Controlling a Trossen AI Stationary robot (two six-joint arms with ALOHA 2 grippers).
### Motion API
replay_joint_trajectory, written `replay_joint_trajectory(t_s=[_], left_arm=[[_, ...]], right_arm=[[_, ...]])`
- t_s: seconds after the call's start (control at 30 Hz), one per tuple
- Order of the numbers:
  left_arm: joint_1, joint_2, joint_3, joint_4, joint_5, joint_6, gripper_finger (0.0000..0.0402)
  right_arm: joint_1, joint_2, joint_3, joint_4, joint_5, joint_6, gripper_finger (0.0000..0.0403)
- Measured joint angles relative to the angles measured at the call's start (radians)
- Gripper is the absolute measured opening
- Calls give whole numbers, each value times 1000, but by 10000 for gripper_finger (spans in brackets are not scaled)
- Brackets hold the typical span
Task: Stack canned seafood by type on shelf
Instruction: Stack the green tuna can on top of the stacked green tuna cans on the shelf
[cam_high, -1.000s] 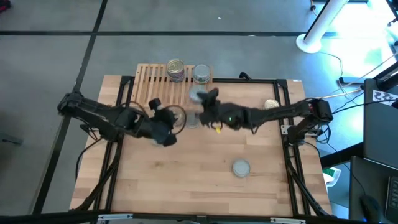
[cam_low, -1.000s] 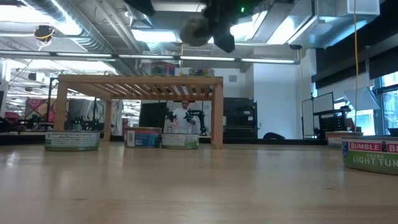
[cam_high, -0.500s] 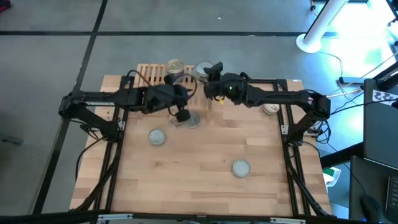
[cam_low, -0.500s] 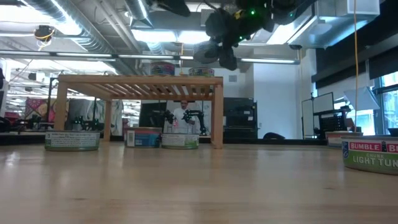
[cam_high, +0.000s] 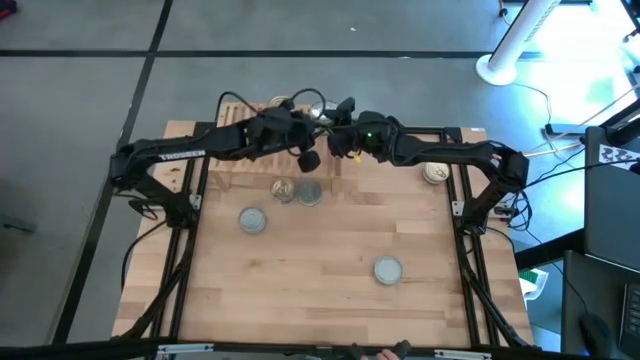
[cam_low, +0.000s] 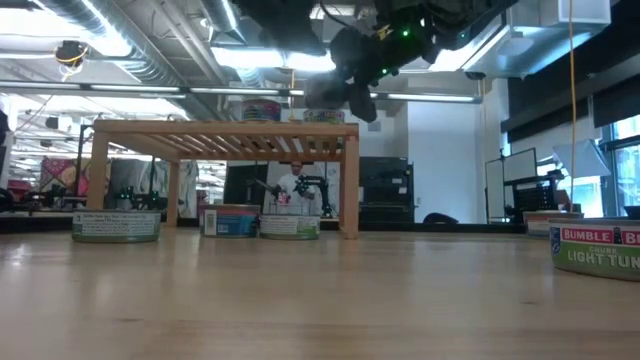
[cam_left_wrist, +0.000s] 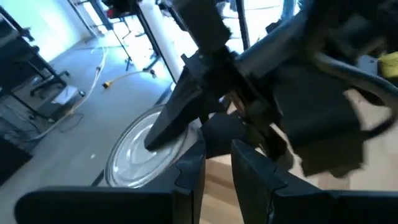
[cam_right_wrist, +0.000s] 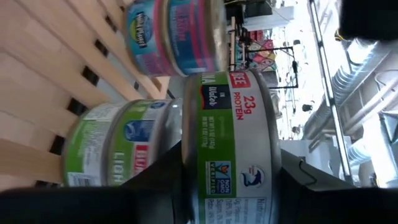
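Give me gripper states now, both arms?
Left gripper: empty, partly open.
Right gripper: closed on a green-label can, held over the shelf.

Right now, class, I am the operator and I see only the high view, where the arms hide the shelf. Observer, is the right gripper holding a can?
Observer: Yes. The right wrist view shows the right gripper shut on a green-labelled can.
Operator: What is on the shelf near it?
Observer: Another green-labelled can lies on the shelf slats, with a blue-and-pink-labelled can beside it.
Operator: And the left gripper?
Observer: The left wrist view puts the left gripper close to the right arm, facing a silver lid.
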Motion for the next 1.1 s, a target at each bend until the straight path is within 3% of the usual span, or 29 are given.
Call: replay_joint_trajectory(t_s=[0.37, 0.57, 0.87, 1.1], left_arm=[[59, 59, 0, 13, 58, -9, 72], [78, 68, 0, 54, 58, -9, 72], [109, 74, 0, 57, 59, -39, 72], [114, 87, 0, 48, 54, -40, 72]], right_arm=[[-14, 3, 0, 9, -6, -1, 138], [-22, 3, 0, 4, -5, -1, 160], [-20, 3, 0, -1, -22, -1, 141], [-19, 3, 0, -7, -35, -1, 173]])
